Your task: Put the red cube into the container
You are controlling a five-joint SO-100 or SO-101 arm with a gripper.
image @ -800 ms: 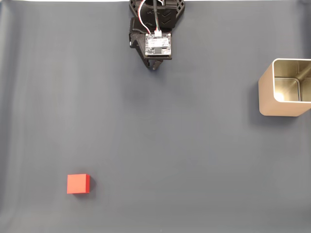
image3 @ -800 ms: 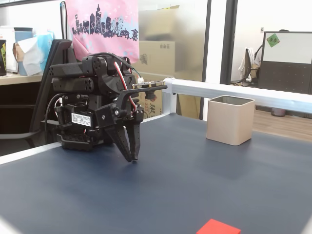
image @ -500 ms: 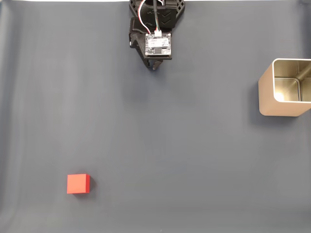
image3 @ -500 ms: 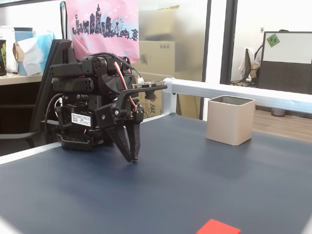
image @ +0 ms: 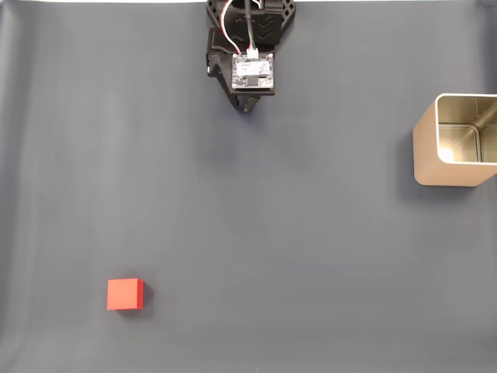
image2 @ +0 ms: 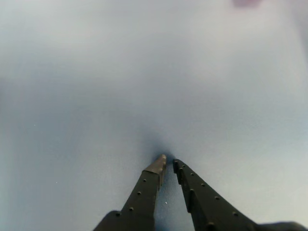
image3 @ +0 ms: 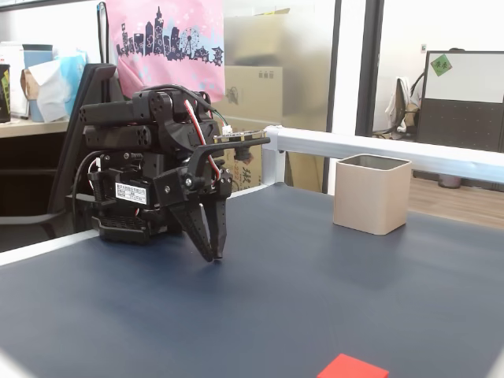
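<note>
While the arm is sitting folded at the far edge of the dark blue worktop [image: 248, 202], its hand [image3: 215, 257] is pointing down with the tips nearly touching the surface, as a fixed view from the side is showing. Seen from the wrist view, the hand [image2: 168, 163] is almost closed, its two black fingers [image2: 144, 192] meeting at a narrow slit and gripping nothing, with a soft shadow lying on the worktop just beyond the tips. Looking down from above, a fixed view is showing the red cube [image: 125, 294] resting flat near the lower left corner, well apart from the hand [image: 246, 107] at the top centre. Over at the right edge of that view the container [image: 425, 148] is standing upright with its open mouth facing up and its shiny inside catching light, also well apart from both the hand and the cube. From the side, the container [image3: 371, 194] is standing beyond the arm on the right, and a corner of the red cube [image3: 352, 368] is peeking in at the bottom edge.
</note>
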